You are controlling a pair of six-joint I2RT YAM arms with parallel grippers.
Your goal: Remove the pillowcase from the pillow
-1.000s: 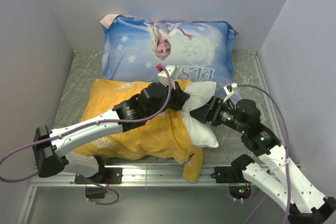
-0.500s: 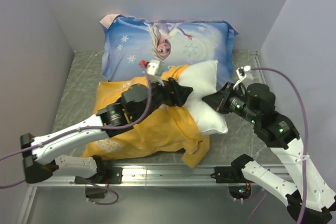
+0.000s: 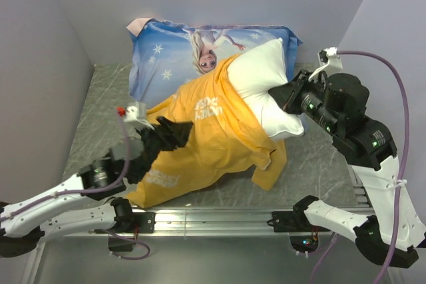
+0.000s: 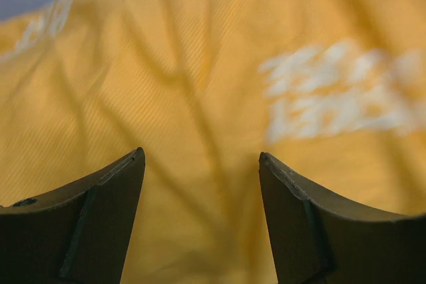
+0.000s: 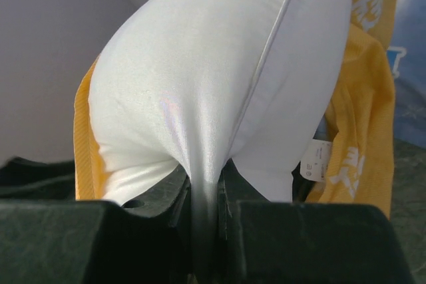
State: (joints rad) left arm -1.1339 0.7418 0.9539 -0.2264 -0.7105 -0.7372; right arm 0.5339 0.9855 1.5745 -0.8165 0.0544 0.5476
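Note:
The white pillow (image 3: 261, 76) is lifted at an angle, its upper half bare and its lower half still inside the yellow-orange pillowcase (image 3: 213, 139). My right gripper (image 3: 285, 95) is shut on a pinch of the pillow's white fabric (image 5: 200, 64), the jaws (image 5: 205, 187) squeezing a fold; a small tag (image 5: 315, 159) shows beside the pillowcase (image 5: 365, 98). My left gripper (image 3: 178, 131) stands open at the left side of the pillowcase. In the left wrist view its fingers (image 4: 200, 159) are spread, with nothing between them, close in front of the pillowcase (image 4: 200, 71) and its blurred white lettering.
A blue Elsa-printed pillow (image 3: 170, 51) lies against the back wall, partly behind the lifted pillow. Grey walls close in left, right and back. A metal rail (image 3: 213, 221) runs along the near edge. Purple cables loop from both arms.
My right gripper shut on the pillow and pulled it up and to the back right. My left gripper opened, let go and drew back left. More white pillow shows out of the case.

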